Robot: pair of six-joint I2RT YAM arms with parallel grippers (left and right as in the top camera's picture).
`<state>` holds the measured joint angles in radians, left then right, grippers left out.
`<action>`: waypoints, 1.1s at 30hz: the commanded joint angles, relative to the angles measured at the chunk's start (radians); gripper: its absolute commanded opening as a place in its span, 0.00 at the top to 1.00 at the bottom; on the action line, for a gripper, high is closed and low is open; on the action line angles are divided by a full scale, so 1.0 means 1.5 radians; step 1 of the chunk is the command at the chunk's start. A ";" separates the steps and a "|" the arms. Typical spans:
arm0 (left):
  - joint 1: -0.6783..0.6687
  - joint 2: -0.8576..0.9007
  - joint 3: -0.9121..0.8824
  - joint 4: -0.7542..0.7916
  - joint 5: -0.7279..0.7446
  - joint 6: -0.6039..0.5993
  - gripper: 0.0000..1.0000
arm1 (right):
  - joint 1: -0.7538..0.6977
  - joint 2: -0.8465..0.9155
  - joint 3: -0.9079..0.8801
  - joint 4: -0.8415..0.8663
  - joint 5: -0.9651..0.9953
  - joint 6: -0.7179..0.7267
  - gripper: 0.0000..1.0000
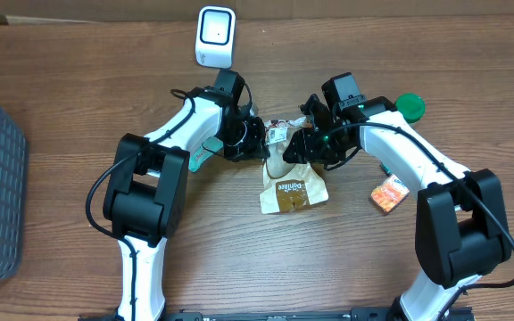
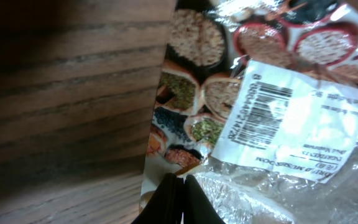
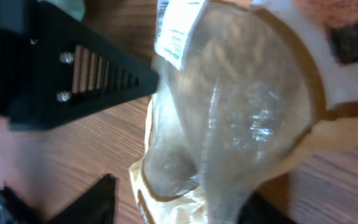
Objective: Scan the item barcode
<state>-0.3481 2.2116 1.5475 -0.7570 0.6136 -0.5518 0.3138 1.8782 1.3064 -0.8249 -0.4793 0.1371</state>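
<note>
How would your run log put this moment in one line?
left gripper shut on bag | right gripper open beside bag | barcode label showing on bag | white scanner beyond arms

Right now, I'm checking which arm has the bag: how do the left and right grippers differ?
The left gripper is shut, apparently pinching the bag by its clear plastic edge; the right gripper stands open, holding nothing. The left wrist view faces the barcode label; the right wrist view shows mostly clear plastic. Both grippers sit close by the bag's top end.
</note>
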 commanded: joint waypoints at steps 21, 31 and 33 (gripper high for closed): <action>-0.054 0.006 -0.011 0.077 -0.029 -0.018 0.96 | -0.220 -0.013 0.007 -0.120 -0.144 -0.084 0.37; -0.056 0.006 -0.011 0.079 -0.029 -0.019 0.96 | -0.180 -0.013 -0.105 -0.014 -0.177 -0.056 0.36; -0.056 0.006 -0.011 0.079 -0.029 -0.019 0.96 | -0.167 -0.013 -0.119 0.010 -0.186 -0.036 0.36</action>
<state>-0.4259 2.2116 1.5436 -0.6388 0.5823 -0.5999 0.0376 1.8782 1.1534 -0.8326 -0.7174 0.0429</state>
